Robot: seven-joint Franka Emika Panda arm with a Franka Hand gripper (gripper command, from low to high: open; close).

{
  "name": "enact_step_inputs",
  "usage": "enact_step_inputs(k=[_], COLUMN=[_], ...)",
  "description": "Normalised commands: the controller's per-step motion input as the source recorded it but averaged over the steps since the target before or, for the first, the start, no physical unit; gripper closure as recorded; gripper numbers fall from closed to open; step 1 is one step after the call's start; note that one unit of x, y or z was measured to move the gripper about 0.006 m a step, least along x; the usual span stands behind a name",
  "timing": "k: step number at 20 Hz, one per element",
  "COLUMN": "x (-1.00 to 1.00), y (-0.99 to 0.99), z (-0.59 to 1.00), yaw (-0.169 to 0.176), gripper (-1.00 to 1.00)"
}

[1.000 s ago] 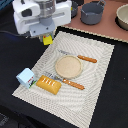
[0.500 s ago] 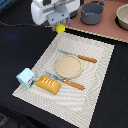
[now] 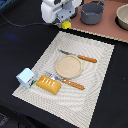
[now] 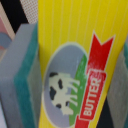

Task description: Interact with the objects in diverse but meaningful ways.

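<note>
Lifted farther toward the mat's far edge, the gripper [image 3: 65, 22] clamps the yellow butter box [image 4: 75, 55] between its green-padded fingers [image 4: 22, 75].

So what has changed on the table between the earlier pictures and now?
The gripper, closed on the yellow butter box with the red label, has moved away from the striped cloth mat toward the far table edge. The golden-brown bread loaf, the pale blue-and-white milk carton, the round tan plate and the orange-handled cutlery stayed in place.
</note>
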Motion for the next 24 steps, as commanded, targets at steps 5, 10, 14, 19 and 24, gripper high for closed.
enact_step_inputs(k=[5,10,14,19,24], x=[0.09,0.16,0.25,0.27,0.18], y=[-0.14,-0.17,-0.15,-0.10,0.00], z=[0.00,0.00,0.00,-0.05,-0.17], yaw=[0.218,0.207,0.142,0.119,0.024], gripper=[1.00,1.00,1.00,1.00,1.00])
